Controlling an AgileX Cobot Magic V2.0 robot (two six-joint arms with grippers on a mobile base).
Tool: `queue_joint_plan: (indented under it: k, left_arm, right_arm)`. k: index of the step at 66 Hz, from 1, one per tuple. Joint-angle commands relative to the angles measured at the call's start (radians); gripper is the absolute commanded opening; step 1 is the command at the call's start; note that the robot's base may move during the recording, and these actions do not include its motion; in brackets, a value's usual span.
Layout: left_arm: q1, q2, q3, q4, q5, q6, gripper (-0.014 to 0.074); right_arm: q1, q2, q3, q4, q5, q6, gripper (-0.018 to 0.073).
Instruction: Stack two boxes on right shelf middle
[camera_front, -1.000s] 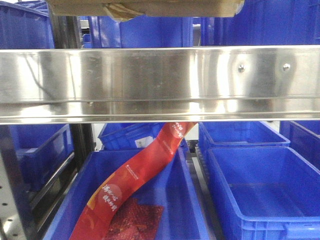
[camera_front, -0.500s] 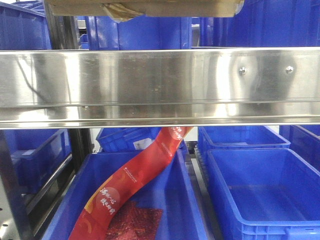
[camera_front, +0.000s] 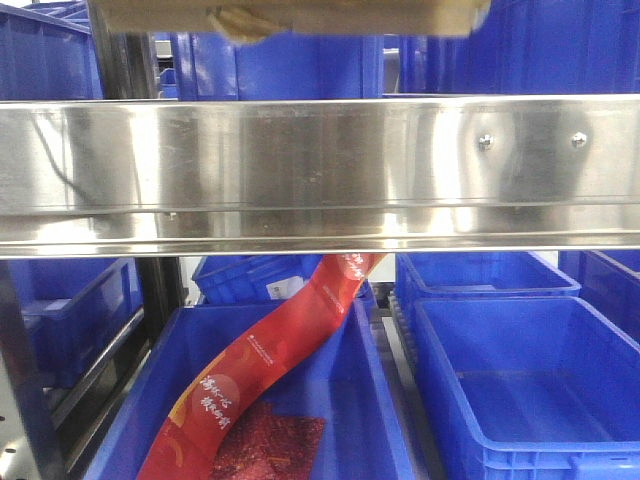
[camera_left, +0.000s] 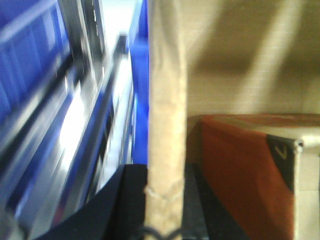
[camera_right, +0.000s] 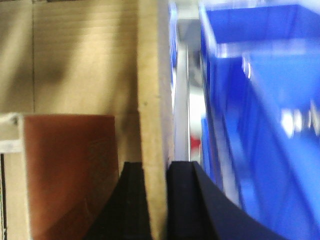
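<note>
A tan cardboard box (camera_front: 290, 14) shows only by its underside at the top edge of the front view, above the steel shelf rail (camera_front: 320, 170). My left gripper (camera_left: 165, 200) is shut on the box's left wall (camera_left: 166, 100). My right gripper (camera_right: 155, 200) is shut on the box's right wall (camera_right: 150, 75). A red-brown smaller box (camera_left: 240, 175) lies inside the cardboard box and also shows in the right wrist view (camera_right: 70, 170). Neither gripper shows in the front view.
Below the rail stand blue plastic bins: one (camera_front: 360, 420) holding a long red packet (camera_front: 270, 350), another (camera_front: 530, 390) to its right. More blue bins (camera_front: 280, 60) stand behind the rail. Blue bins and steel framing flank the box in both wrist views.
The front view did not shift over the last second. The cardboard box's underside now looks blurred, so it is moving; the wrist views are blurred too.
</note>
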Motion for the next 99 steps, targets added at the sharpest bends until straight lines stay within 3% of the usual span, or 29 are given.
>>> queue_joint_plan:
  k: [1, 8, 13, 22, 36, 41, 55, 60, 78, 85, 89, 96, 99]
  left_arm:
    - [0.029, -0.015, -0.011, -0.089, -0.012, 0.085, -0.0111]
    - [0.097, -0.015, -0.011, -0.240, -0.022, 0.218, -0.0111]
    - [0.137, -0.011, -0.009, -0.301, -0.020, 0.275, -0.0111]
    - [0.168, 0.009, -0.007, -0.306, -0.008, 0.288, -0.0111]
    - [0.166, 0.050, -0.006, -0.306, 0.023, 0.288, -0.0109]
    - [0.166, 0.059, -0.006, -0.306, 0.026, 0.288, -0.0055]
    - [0.166, 0.066, -0.006, -0.304, 0.017, 0.288, 0.0251]
    - [0.166, 0.066, -0.006, -0.302, 0.017, 0.288, 0.0315]
    - [0.166, 0.054, -0.010, -0.304, -0.009, 0.288, 0.0348]
    - [0.166, 0.026, -0.010, -0.333, 0.010, 0.288, 0.0334]
    - [0.166, 0.018, -0.010, -0.367, 0.012, 0.288, 0.0261]
    - [0.166, 0.015, -0.008, -0.415, 0.020, 0.312, 0.0017]
    - [0.166, 0.015, 0.006, -0.442, 0.020, 0.348, -0.0106]
  right_arm:
    - [0.020, -0.002, -0.012, 0.003, 0.020, 0.040, -0.0151]
    - [0.055, 0.018, -0.014, -0.012, 0.024, 0.090, -0.0151]
    - [0.070, 0.035, -0.014, -0.036, 0.024, 0.127, -0.0151]
    - [0.072, 0.074, -0.014, -0.046, 0.032, 0.134, -0.0151]
    - [0.072, 0.095, -0.014, -0.061, -0.031, 0.134, -0.0151]
    - [0.072, 0.105, -0.014, -0.061, -0.036, 0.134, -0.0127]
    - [0.072, 0.134, -0.014, -0.061, -0.039, 0.134, 0.0269]
    - [0.072, 0.134, -0.014, -0.063, -0.045, 0.134, 0.0314]
    - [0.072, 0.104, -0.014, -0.073, -0.040, 0.131, 0.0306]
    - [0.072, 0.073, -0.014, -0.073, -0.018, 0.077, 0.0264]
    - [0.072, 0.066, -0.014, -0.073, 0.008, 0.053, 0.0160]
    - [0.072, 0.066, -0.010, -0.073, 0.040, 0.042, -0.0145]
    - [0.072, 0.066, -0.001, -0.073, 0.045, 0.031, -0.0162]
